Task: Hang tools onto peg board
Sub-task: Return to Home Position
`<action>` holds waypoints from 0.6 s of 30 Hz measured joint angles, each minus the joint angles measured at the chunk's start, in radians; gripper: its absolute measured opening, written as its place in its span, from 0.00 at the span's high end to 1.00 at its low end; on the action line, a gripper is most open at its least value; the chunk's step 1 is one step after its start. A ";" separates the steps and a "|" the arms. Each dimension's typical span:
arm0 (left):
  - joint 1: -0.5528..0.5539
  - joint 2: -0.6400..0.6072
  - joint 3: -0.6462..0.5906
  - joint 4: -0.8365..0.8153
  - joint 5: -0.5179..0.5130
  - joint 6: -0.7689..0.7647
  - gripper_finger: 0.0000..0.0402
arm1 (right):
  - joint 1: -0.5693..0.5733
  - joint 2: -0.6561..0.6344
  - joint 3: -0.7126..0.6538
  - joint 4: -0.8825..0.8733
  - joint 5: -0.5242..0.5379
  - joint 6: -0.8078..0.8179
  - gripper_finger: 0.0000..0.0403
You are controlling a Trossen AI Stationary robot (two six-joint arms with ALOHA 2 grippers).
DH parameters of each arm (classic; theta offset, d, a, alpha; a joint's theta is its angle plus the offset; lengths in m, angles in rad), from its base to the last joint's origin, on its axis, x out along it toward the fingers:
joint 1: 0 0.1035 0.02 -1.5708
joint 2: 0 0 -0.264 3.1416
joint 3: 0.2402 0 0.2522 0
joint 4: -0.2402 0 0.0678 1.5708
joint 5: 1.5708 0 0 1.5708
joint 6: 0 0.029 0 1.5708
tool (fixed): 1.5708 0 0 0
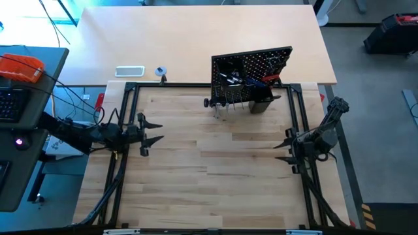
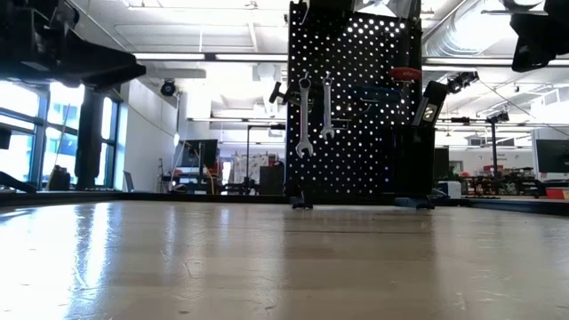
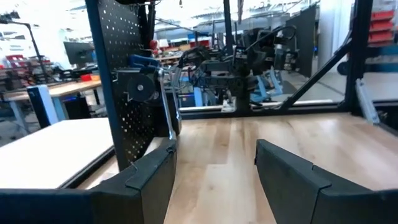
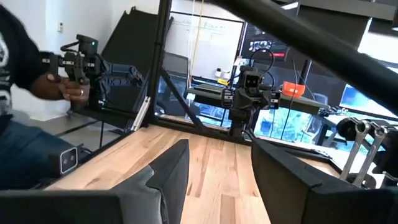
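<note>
We see the left gripper held above the table's left side, its arm stretched level and pointing inward, fingers spread with nothing between them. The right gripper faces it from the right side, fingers likewise spread and empty. Beyond both, the peg board stands upright at the far edge, two wrenches hanging on its face.

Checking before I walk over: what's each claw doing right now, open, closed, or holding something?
Left claw: open, holding nothing.
Right claw: open, holding nothing.
</note>
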 joint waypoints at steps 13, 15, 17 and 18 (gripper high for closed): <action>0.000 0.000 0.005 -0.004 0.029 -0.054 0.47 | 0.000 0.000 0.000 -0.043 -0.008 0.000 0.58; 0.000 0.000 0.005 -0.003 0.029 -0.054 0.47 | 0.000 0.000 0.000 -0.046 -0.008 -0.001 0.58; 0.000 0.000 0.005 -0.004 0.029 -0.054 0.47 | 0.000 0.000 0.000 -0.046 -0.008 -0.001 0.58; 0.000 0.000 0.005 -0.004 0.029 -0.054 0.47 | 0.000 0.000 0.000 -0.046 -0.008 -0.001 0.58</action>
